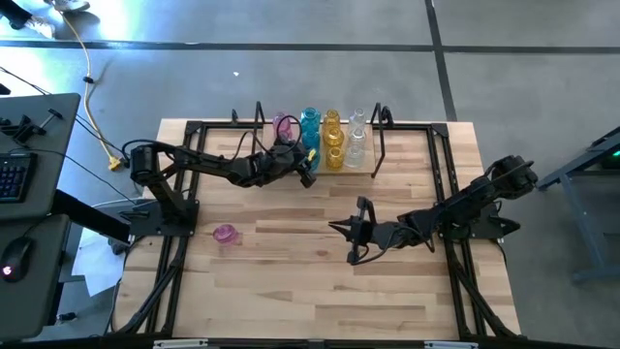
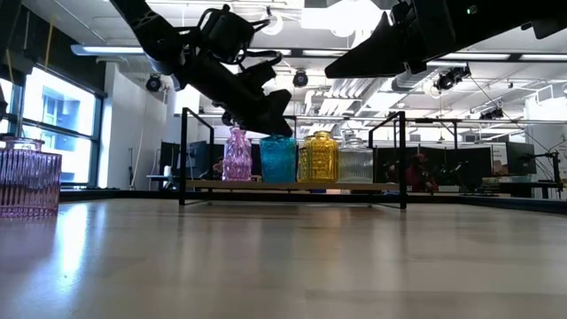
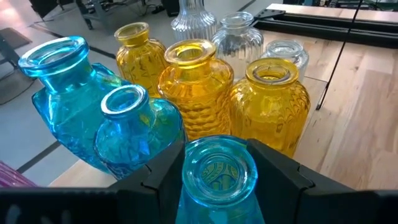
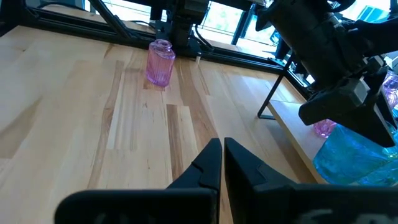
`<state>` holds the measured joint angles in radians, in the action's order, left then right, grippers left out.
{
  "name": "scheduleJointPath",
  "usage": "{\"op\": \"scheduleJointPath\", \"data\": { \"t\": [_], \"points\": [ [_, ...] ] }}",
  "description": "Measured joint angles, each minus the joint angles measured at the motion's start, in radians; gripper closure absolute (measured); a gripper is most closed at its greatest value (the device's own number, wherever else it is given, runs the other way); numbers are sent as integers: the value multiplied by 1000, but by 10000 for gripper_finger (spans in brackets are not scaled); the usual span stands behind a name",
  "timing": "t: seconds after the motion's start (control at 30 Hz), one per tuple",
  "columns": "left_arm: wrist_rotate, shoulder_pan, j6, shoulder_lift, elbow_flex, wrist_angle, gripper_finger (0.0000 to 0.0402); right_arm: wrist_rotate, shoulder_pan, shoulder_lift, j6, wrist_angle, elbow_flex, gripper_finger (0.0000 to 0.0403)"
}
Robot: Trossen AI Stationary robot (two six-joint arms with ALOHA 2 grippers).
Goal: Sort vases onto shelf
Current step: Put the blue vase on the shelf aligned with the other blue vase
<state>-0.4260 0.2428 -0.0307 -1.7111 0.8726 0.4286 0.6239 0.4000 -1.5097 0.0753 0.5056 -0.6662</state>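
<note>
The shelf (image 2: 292, 185) stands at the table's far middle and holds vases by colour: pink (image 2: 236, 155), blue (image 3: 62, 93), yellow (image 3: 193, 87) and clear (image 3: 239, 40). My left gripper (image 3: 219, 180) reaches over the shelf's near edge, with the nearest blue vase (image 2: 278, 159) between its fingers. That vase's base is on the shelf board. One pink vase (image 1: 225, 234) stands upright on the table at the near left. My right gripper (image 4: 222, 155) hangs shut above the table's middle and holds nothing. My left gripper has the nearest blue vase's neck, just under the round mouth (image 3: 219, 168), between its two fingers (image 3: 165, 174). They come slanting down from the table's left side. The vase stands upright with its base on the shelf board (image 2: 278, 182). No gap shows between fingers and glass.
The shelf's black upright end posts (image 1: 380, 136) rise beside the vases. The black rail frame (image 1: 448, 194) edges the table left and right. Bare wood lies between the shelf and the near edge. A desk with a keyboard (image 1: 15, 174) stands left of the table.
</note>
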Motion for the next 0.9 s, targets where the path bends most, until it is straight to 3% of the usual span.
{"op": "scheduleJointPath", "data": {
  "t": [0.43, 0.9],
  "points": [
    [0, 0, 24, 0, 0, 26, 242, -4, 0, 0, 0, 0, 0, 403],
    [4, 0, 41, 1, 0, 27, 213, -7, 0, 0, 0, 0, 0, 403]
  ]
}}
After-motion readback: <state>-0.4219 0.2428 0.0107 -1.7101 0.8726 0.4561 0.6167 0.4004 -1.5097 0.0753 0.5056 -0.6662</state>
